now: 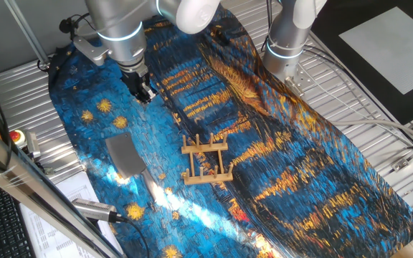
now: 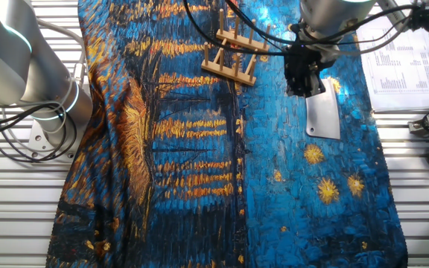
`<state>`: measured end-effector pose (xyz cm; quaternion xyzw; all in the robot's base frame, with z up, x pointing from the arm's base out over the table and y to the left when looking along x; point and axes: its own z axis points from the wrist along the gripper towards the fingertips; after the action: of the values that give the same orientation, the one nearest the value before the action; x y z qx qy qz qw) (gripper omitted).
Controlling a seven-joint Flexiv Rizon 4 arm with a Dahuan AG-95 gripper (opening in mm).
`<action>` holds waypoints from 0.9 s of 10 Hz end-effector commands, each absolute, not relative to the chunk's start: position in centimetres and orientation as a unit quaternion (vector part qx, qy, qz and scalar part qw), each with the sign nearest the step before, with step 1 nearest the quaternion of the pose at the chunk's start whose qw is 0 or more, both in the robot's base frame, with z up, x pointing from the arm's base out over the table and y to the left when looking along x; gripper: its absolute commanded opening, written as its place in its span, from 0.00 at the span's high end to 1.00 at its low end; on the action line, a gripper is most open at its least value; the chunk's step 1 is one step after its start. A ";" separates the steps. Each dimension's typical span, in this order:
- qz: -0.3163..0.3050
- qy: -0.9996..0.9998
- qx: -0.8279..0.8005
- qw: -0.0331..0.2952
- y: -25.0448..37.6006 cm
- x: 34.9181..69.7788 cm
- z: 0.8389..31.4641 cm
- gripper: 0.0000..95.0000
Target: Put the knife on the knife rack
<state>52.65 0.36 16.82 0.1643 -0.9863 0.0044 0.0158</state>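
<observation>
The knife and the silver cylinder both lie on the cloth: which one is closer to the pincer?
The knife, with its broad flat grey blade, is closer to the pincer. The silver cylinder, with its black cable, lies farther away, beyond the knife.

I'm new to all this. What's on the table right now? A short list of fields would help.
surface: painted blue-and-gold cloth
knife: lying flat on the cloth, not held
knife rack: wooden, holds nothing, apart from the knife
tool: above the cloth, near the knife, holding nothing; open or shut is unclear
task state: knife not yet on rack
</observation>
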 end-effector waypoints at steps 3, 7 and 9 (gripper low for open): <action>-0.001 -0.985 0.171 0.018 0.4 52.8 16.7 1.00; -0.005 -0.983 0.182 0.017 0.3 52.9 16.7 1.00; -0.006 -0.980 0.198 0.019 0.4 53.0 16.7 1.00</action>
<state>52.90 0.38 16.77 0.1968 -0.9803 -0.0057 0.0182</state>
